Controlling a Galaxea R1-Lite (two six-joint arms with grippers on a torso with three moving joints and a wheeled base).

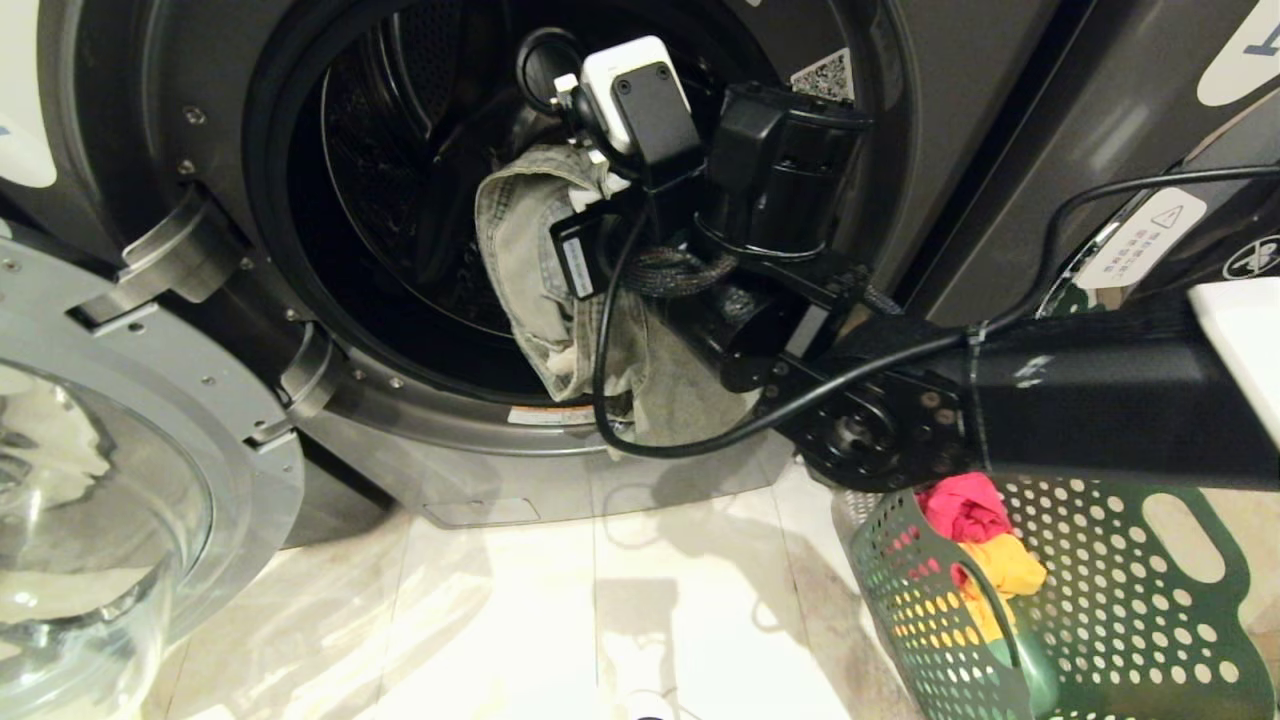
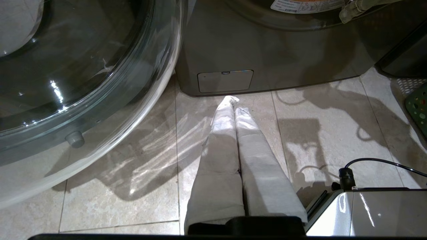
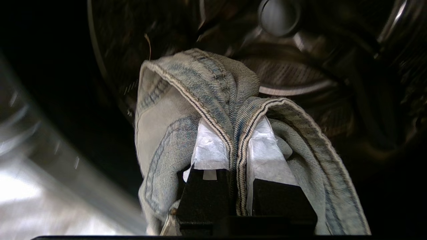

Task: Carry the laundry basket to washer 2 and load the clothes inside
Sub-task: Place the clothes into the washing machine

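I see the right gripper (image 3: pixel 233 160) with jaws clenched on faded, stitched denim jeans (image 1: pixel 530 270) at the washer (image 1: pixel 640 470) drum's round mouth. The perforated green laundry basket (image 1: pixel 1100 620) sits on pale floor tiles (left gripper (image 2: pixel 235 110) idle, jaws pressed together).

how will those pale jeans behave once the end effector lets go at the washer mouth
Probably floppy: the jeans fold over the right end effector and hang limp. Likely fairly heavy for cloth, judging by the thick seams. Their lower part droops over the door sill of the washer, so they may slide back out unless pushed deeper.
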